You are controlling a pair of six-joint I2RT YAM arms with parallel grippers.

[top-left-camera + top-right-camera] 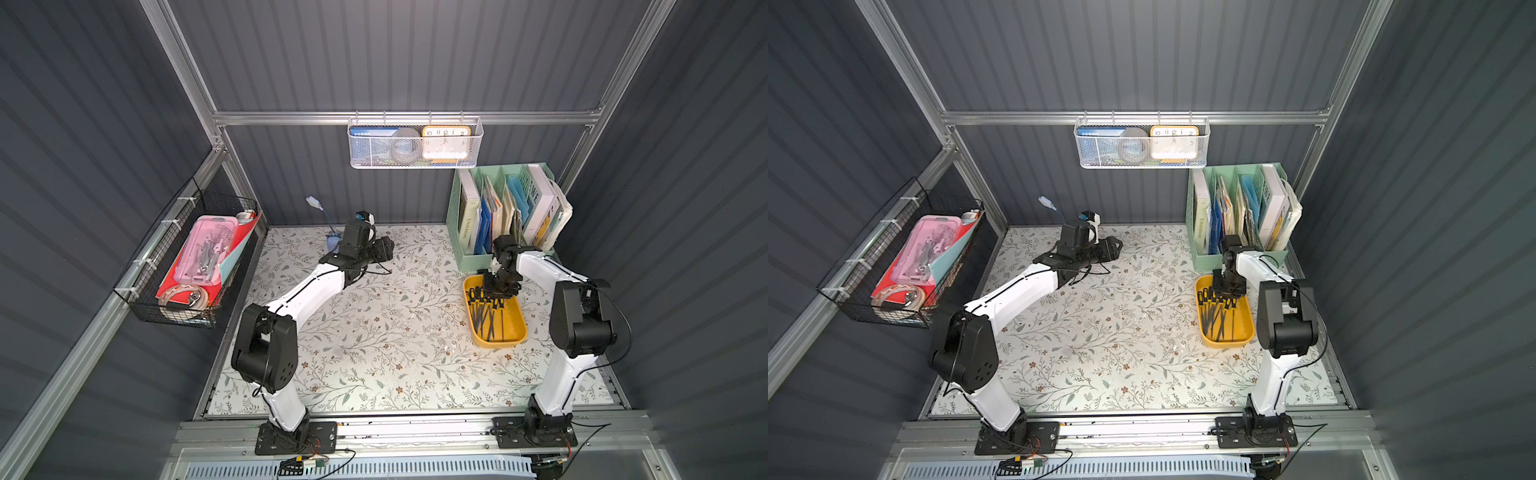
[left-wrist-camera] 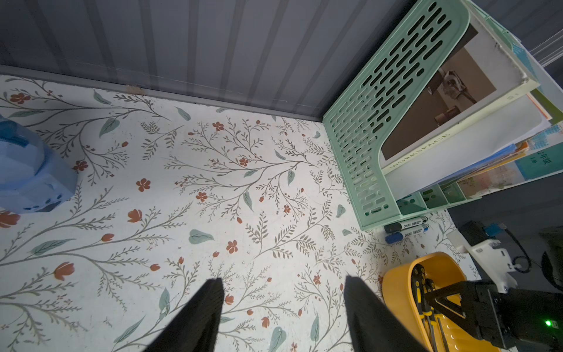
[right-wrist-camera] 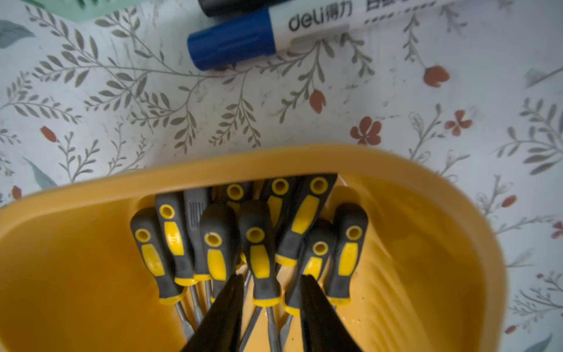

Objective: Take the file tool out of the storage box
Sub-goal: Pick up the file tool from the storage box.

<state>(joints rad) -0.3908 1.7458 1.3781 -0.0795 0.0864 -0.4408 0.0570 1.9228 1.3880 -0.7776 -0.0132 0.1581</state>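
Straddling one file tool (image 3: 260, 253) low on its handle with the right fingers (image 3: 222, 314), partly open, not yet pinching: likely picked as topmost, for a lift clear of tangled shafts. Lying among other files (image 3: 347, 253), handles bunched against the end wall of the storage box (image 3: 213, 172). Holding the left fingers (image 2: 201, 317) wide, empty, over bare desk (image 2: 213, 183), out of the way.

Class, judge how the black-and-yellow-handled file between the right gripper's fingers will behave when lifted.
Probably stiff: the black-and-yellow-handled file has a metal shank. Its rubbery-looking handle likely resists slipping in the right gripper. Neighbouring files crowd it in the mustard-yellow plastic tray, so lifting may disturb them.
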